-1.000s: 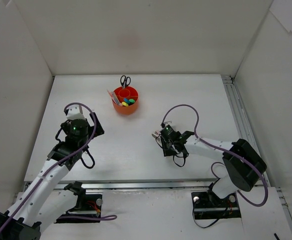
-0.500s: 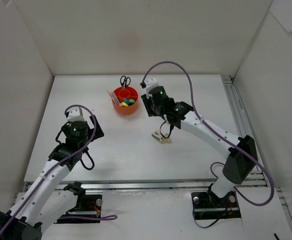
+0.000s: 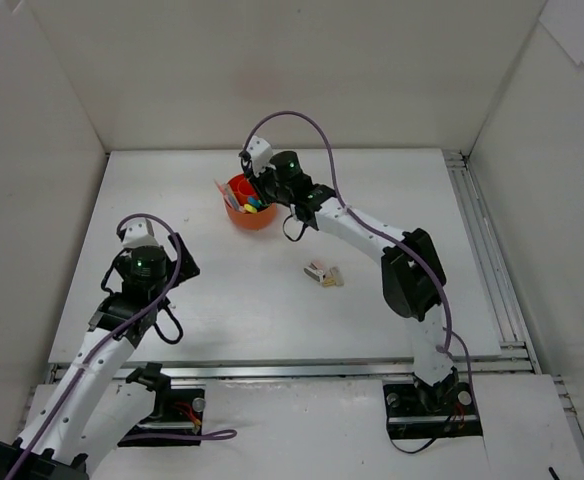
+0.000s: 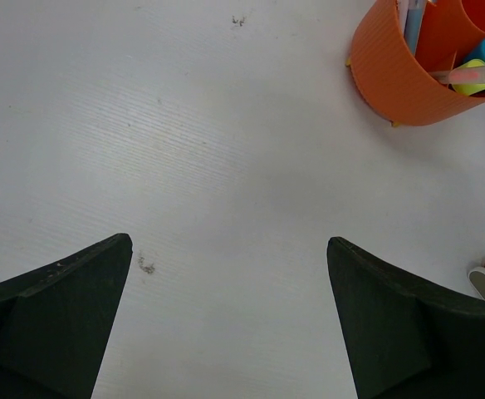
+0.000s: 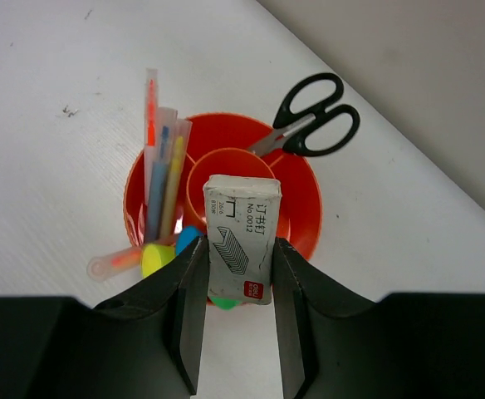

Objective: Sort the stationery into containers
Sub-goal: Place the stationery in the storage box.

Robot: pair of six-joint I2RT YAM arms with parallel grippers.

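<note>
Organiser (image 5: 305, 208) with pens (image 5: 161, 174), highlighters (image 5: 154, 258), scissors (image 5: 309, 125); staple box (image 5: 241, 212) in right pincer (image 5: 238, 249)

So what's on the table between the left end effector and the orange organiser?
Bare white table, only a few faint specks, between the left end effector and the orange organiser; the left wrist view shows it.

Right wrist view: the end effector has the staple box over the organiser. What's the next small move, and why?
Probably lower the right end effector slightly before releasing. It grips the staple box just above the central cup of the orange organiser. That cup looks empty, while the ring compartments hold pens and highlighters.
</note>
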